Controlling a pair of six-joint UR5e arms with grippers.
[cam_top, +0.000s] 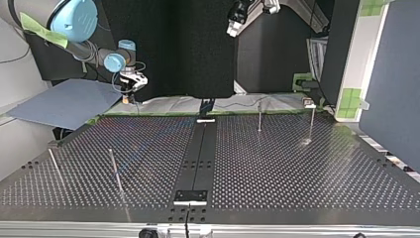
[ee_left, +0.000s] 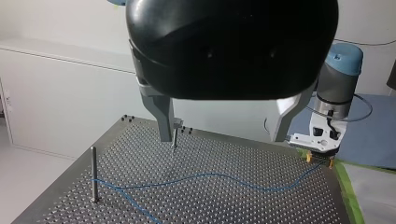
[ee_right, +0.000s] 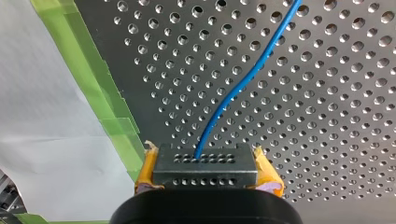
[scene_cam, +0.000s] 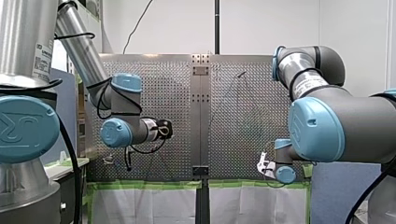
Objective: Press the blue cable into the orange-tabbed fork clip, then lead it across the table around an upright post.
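The blue cable [ee_left: 219, 176] lies slack across the perforated counter [ee_left: 261, 210]. It runs past an upright post [ee_left: 94, 173] to my right claw [ee_left: 320, 160] at the counter's edge. Whether that claw grasps it I cannot tell. My left claw [ee_left: 224, 128] hangs released above the counter, holding nothing. The white labels [scene_cam: 41, 58] carry print too small to read.

left claw [ee_left: 223, 138] fingers apart | blue cable [ee_left: 219, 176] on table [ee_left: 261, 200] | bends at post [ee_left: 94, 175]
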